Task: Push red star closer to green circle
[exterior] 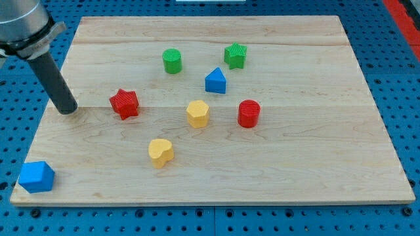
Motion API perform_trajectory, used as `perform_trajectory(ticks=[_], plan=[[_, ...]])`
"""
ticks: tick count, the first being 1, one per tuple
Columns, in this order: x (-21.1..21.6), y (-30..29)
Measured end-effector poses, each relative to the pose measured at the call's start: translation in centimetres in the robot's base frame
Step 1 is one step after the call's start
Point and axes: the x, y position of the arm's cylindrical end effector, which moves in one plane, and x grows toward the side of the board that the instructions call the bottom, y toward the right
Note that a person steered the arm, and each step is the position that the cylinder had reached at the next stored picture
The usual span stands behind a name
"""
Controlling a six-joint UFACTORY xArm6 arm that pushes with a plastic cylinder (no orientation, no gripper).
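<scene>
Everything lies loose on a flat wooden board (367, 164) that sits on a blue perforated table (407, 78); no block is inside a container, and no label, brand or writing can be read anywhere. My tip (67, 110) rests on the board near its left edge; it is a plain dark rod with nothing to open or close, and it holds nothing and touches no block. The red star (124, 103) sits just to the right of the tip, apart from it, with bare wood between them. The green circle (172, 60) stands farther back and to the right of the red star, with open wood between the two. A green star (235, 55) is at the far side, right of the green circle, and a blue triangular block (215, 80) sits just nearer than it. A yellow hexagon (197, 113) and a red cylinder (249, 113) lie side by side near the middle, apart. A yellow heart (160, 152) is nearer, left of centre. A blue cube (36, 176) sits at the near left corner, right at the board's edge. The right side of the board is bare wood.
</scene>
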Motion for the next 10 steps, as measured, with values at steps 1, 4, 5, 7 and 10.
perform_trajectory(ticks=[1, 4, 5, 7, 10], plan=[[2.2, 1.7], [2.4, 7.1], [1.0, 8.6], [-4.2, 8.7], [-3.6, 18.0]])
